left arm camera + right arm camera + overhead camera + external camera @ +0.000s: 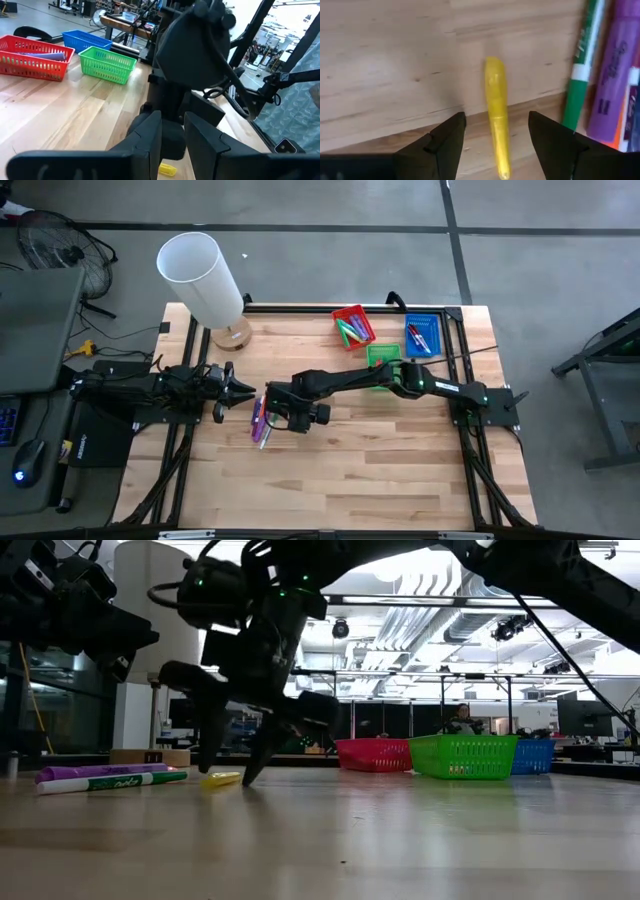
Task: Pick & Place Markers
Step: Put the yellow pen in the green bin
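Yellow marker point(497, 118) between right fingers point(447, 137)

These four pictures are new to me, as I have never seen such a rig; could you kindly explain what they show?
It is a robot with two dark arms at a wooden table, each ending in a two-finger end effector. One picture looks straight down on the table, one looks level across the tabletop, and two come from cameras on the wrists. The right end effector stands open, its fingers either side of a yellow marker lying on the wood; it holds nothing. Beside that lie a green marker and a purple marker. The left end effector waits near the table's left edge, empty. At the far side stand a red tray, a green tray and a blue tray. A white lamp stands at the far left corner.
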